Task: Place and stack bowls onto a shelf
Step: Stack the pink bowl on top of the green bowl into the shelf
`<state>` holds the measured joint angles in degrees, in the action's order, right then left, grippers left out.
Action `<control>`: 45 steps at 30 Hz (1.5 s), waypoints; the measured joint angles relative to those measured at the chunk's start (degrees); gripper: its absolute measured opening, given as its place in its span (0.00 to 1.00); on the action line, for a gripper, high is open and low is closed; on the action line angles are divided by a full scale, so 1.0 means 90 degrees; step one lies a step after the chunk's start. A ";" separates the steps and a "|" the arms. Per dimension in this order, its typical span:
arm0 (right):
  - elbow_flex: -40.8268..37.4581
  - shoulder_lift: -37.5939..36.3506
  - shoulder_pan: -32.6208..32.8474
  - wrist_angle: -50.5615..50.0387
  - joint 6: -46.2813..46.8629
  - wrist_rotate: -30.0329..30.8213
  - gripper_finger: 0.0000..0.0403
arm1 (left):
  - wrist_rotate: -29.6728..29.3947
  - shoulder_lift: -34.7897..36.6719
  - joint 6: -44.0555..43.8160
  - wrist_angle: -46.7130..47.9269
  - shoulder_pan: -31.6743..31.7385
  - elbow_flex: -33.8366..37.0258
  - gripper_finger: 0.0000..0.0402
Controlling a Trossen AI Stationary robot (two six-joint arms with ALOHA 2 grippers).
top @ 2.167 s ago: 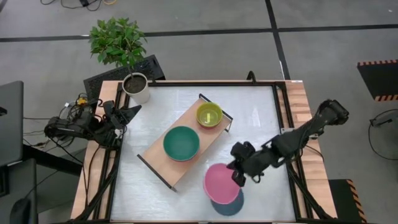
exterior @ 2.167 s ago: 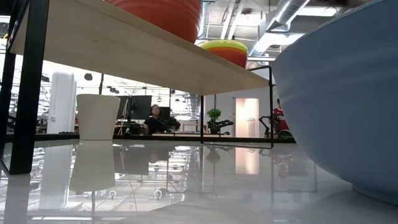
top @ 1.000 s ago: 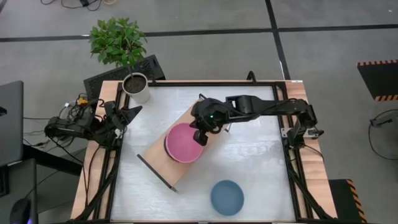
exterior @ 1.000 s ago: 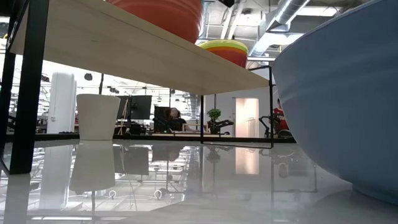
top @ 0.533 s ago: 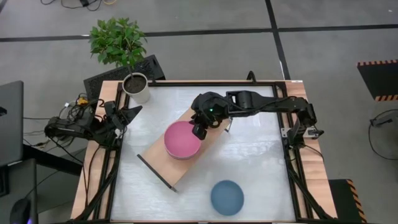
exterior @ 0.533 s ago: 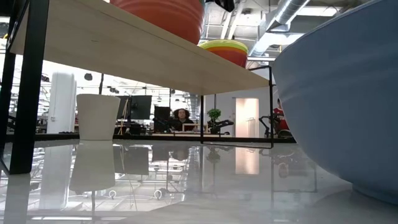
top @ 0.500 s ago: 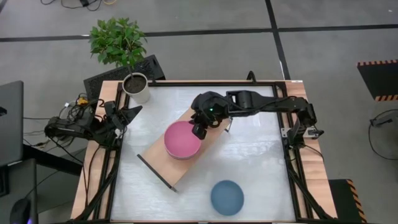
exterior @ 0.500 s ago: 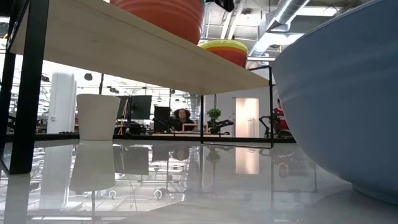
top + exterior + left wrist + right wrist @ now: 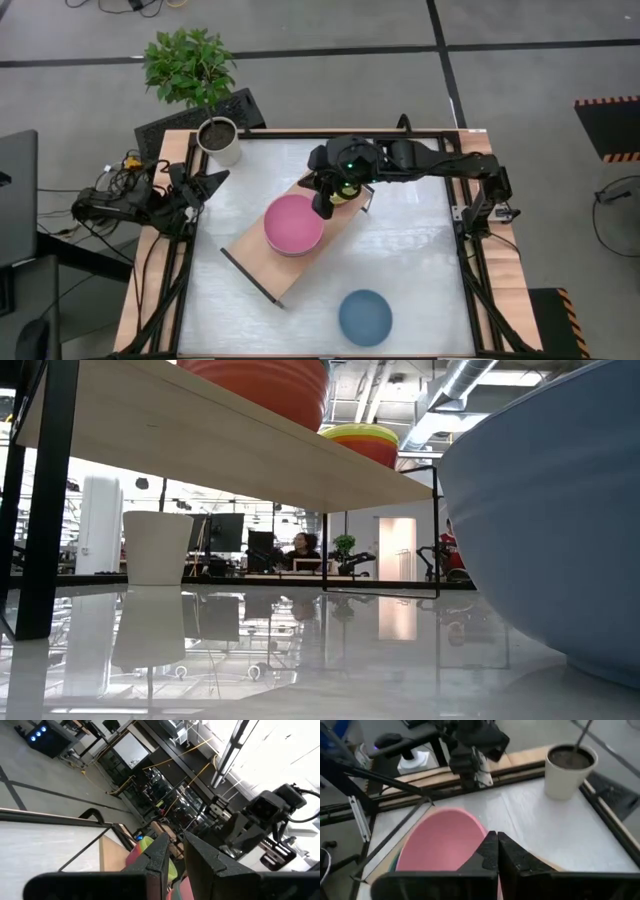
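- I'm seeing the left gripper [image 9: 213,180] idling at the table's left edge beside the pot [image 9: 219,141], its fingers nearly together and holding nothing.
- The pink bowl [image 9: 293,224] is sitting on the shelf [image 9: 250,252], just ahead of my right jaws.
- I'm hovering the right gripper [image 9: 325,207] over the shelf, clenched and empty, the pink bowl's rim just beyond its tips.
- The blue bowl [image 9: 364,317] is lying on the table, well apart from both jaws.

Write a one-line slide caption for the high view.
Pink bowl stacked on the shelf; right tool, shut and empty, at its rim; blue bowl waits on the table.
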<state>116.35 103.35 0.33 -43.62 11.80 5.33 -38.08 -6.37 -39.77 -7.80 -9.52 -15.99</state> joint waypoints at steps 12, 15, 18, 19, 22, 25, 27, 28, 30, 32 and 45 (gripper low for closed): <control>-0.0004 0.0399 -0.0185 0.0129 -0.0049 -0.0622 0.04 | -0.0093 0.0000 -0.0041 0.0128 0.0002 0.0000 0.11; -0.0023 0.0516 -0.0225 0.0140 -0.0078 -0.0633 0.04 | -0.0109 0.0000 -0.0041 0.0149 0.0001 0.0000 0.11; -0.0007 0.0565 -0.0239 0.0071 -0.0081 -0.0730 0.05 | -0.0137 0.0000 -0.0041 0.0198 0.0002 0.0000 0.11; -0.0007 0.0593 -0.0265 0.0071 -0.0083 -0.0764 0.05 | -0.0144 0.0000 -0.0041 0.0218 0.0002 0.0000 0.11; -0.0005 0.0733 -0.0274 0.0115 -0.0083 -0.0779 0.05 | -0.0157 0.0000 -0.0041 0.0263 0.0002 0.0000 0.11; -0.0026 0.0760 -0.0338 0.0040 -0.0088 -0.0788 0.05 | -0.0157 0.0000 -0.0041 0.0262 0.0002 0.0000 0.11; -0.0015 0.0743 -0.0347 0.0089 -0.0128 -0.0781 0.05 | -0.0172 0.0000 -0.0041 0.0271 0.0002 0.0000 0.11; -0.0013 0.0737 -0.0347 0.0129 -0.0133 -0.0776 0.05 | -0.0184 0.0000 -0.0041 0.0269 0.0002 0.0000 0.11; -0.0014 0.0710 -0.0348 0.0237 -0.0144 -0.0769 0.05 | -0.0185 0.0000 -0.0041 0.0272 0.0002 0.0000 0.11; -0.0024 0.0631 -0.0308 0.0469 -0.0209 -0.0756 0.05 | -0.0193 0.0000 -0.0041 0.0272 0.0002 0.0000 0.11; -0.0041 0.0989 0.0610 0.2258 -0.0799 -0.0795 0.05 | -0.0241 0.0000 -0.0041 0.0411 0.0002 0.0000 0.11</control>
<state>115.98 112.25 5.82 -23.30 4.61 -1.83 -40.25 -6.37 -40.14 -4.10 -9.50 -15.99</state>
